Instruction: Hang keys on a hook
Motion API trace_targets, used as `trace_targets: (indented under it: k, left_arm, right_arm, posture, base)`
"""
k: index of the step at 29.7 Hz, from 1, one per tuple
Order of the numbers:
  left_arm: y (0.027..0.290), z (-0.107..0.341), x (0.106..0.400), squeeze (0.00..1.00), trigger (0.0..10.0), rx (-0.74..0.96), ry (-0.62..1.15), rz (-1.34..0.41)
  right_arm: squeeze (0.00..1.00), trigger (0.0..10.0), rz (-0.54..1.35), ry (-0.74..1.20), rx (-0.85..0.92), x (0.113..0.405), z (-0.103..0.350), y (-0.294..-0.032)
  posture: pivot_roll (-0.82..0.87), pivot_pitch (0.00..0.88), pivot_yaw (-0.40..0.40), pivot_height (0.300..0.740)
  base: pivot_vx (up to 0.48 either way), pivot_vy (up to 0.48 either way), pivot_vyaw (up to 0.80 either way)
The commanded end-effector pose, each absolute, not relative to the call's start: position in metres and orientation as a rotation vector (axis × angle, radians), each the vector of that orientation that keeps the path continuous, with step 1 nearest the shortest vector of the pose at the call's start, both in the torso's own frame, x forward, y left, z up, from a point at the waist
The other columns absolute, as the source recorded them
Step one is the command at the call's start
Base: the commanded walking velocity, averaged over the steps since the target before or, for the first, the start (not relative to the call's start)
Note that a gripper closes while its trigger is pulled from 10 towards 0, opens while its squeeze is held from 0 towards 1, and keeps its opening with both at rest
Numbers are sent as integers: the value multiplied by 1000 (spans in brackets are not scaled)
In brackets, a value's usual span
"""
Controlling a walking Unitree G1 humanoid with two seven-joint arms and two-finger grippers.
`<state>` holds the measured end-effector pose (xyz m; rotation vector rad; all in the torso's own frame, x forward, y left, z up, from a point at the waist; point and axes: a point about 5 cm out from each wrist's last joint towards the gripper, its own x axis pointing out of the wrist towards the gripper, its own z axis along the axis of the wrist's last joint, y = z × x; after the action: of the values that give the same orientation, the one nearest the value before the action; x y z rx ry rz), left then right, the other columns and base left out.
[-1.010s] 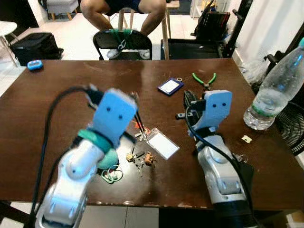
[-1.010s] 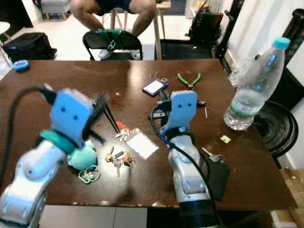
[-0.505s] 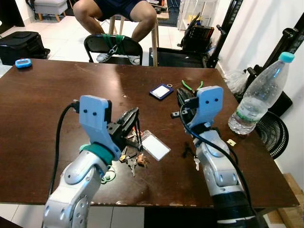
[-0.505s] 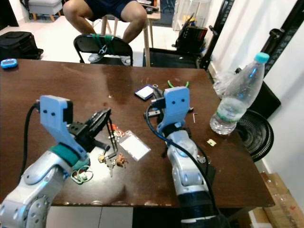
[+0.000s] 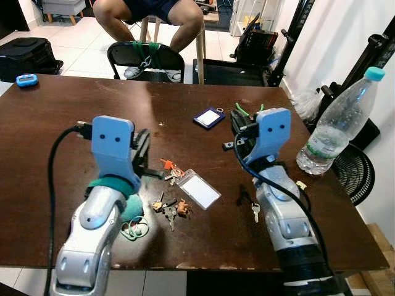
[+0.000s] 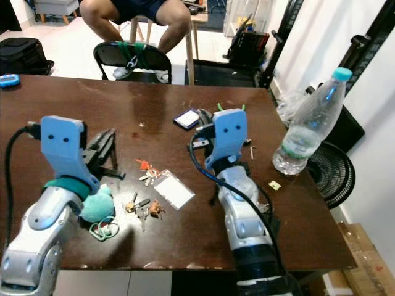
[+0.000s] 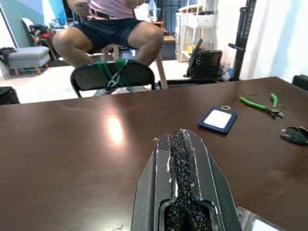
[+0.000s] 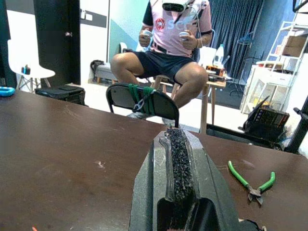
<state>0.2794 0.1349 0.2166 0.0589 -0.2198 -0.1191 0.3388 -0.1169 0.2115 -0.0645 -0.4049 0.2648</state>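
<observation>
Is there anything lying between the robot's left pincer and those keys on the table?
Nothing visible blocks it. The left pincer hovers above the brown table, apart from the keys, which lie in the open beside a clear badge holder. I cannot see a hook.

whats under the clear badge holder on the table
The clear plastic badge holder lies flat on the dark brown wooden table; its white card insert hides whatever is beneath. At one corner, a bunch of keys with a red tag touches it, though any overlap is unclear.
</observation>
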Motion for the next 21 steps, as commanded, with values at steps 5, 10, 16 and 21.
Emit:
trace_targets:
  k: [5, 10, 16, 21]
  left_arm:
    - [136, 224, 284, 0, 10000, 101, -250, -124]
    - [134, 228, 285, 0, 10000, 121, -273, -126]
    - [135, 229, 286, 0, 10000, 128, -285, -123]
    - [133, 229, 285, 0, 10000, 123, -288, -125]
  right_arm:
    - [0, 10000, 244, -398, -52, 337, 205, -115]
    - [0, 10000, 240, -400, -38, 336, 203, -112]
    - [0, 10000, 237, -405, -32, 337, 204, -112]
    - [0, 10000, 236, -404, -46, 337, 204, -112]
  posture:
    - [-117, 0, 63, 740]
    - [-107, 0, 74, 740]
    - [-102, 0, 75, 740]
    - [-104, 0, 64, 740]
  base:
    - [0, 0, 0]
    - [0, 0, 0]
    - [0, 0, 0]
    - [-399, 0, 0]
